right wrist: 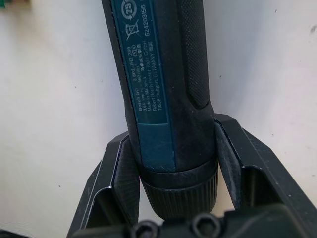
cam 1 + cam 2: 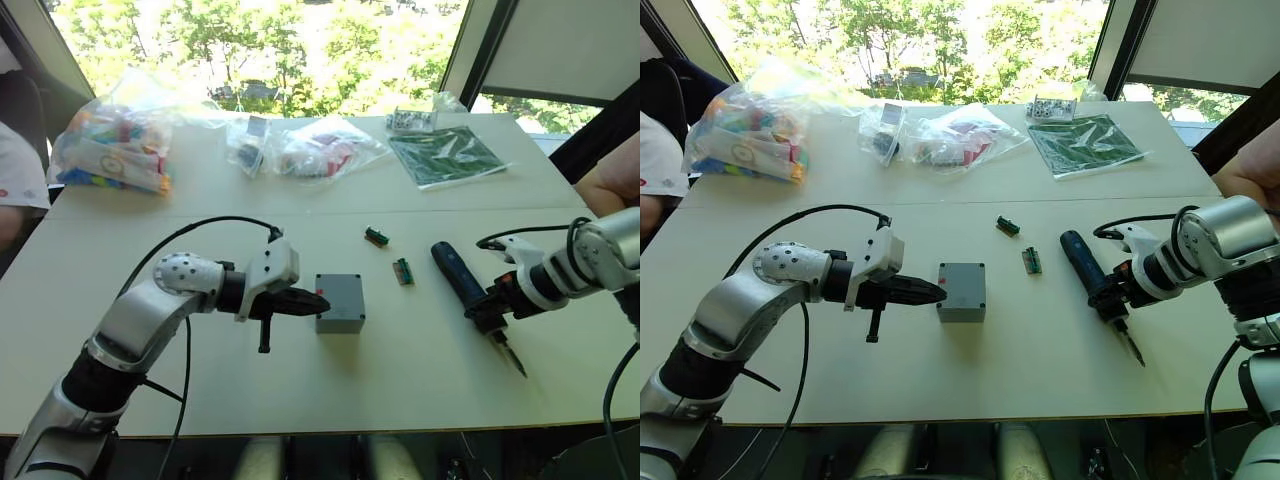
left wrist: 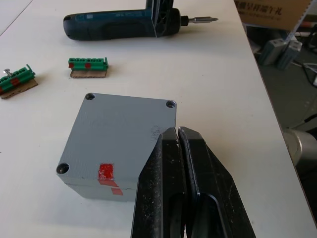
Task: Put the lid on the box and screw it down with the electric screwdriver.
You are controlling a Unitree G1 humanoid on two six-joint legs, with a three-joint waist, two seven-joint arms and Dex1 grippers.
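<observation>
Left gripper: our left gripper with its two black fingers (image 3: 177,133) is reaching toward the box from the robot's left, its fingers pressed together with nothing between them, their tips resting at the box's top edge near one corner screw hole

Right gripper: our right gripper (image 1: 173,163) is pinching the electric screwdriver, one black finger (image 1: 121,173) on each side of the tool's body just above its ribbed collar

Electric screwdriver: the dark blue-black cylindrical pen-shaped electric screwdriver (image 2: 459,277) is lying low over the table on our right side, its thin metal bit (image 2: 512,358) pointing toward the near edge and its butt end pointing away

Box: the small deep square grey plastic box (image 2: 962,292) is sitting upright in the middle of the white table (image 2: 400,390), just beyond our left fingertips and well apart from the screwdriver; a small red mark (image 3: 105,171) is showing on its top and side nearest the left gripper

Lid: the flat grey plastic lid (image 3: 119,134) is already lying on the box, its corner screw holes showing

Nearby parts: two small green terminal blocks (image 2: 403,271) are lying between the box and the screwdriver

Far side: clear plastic bags of coloured parts (image 2: 110,145) and a green circuit board (image 2: 447,155) are lying along the far half of the table
</observation>
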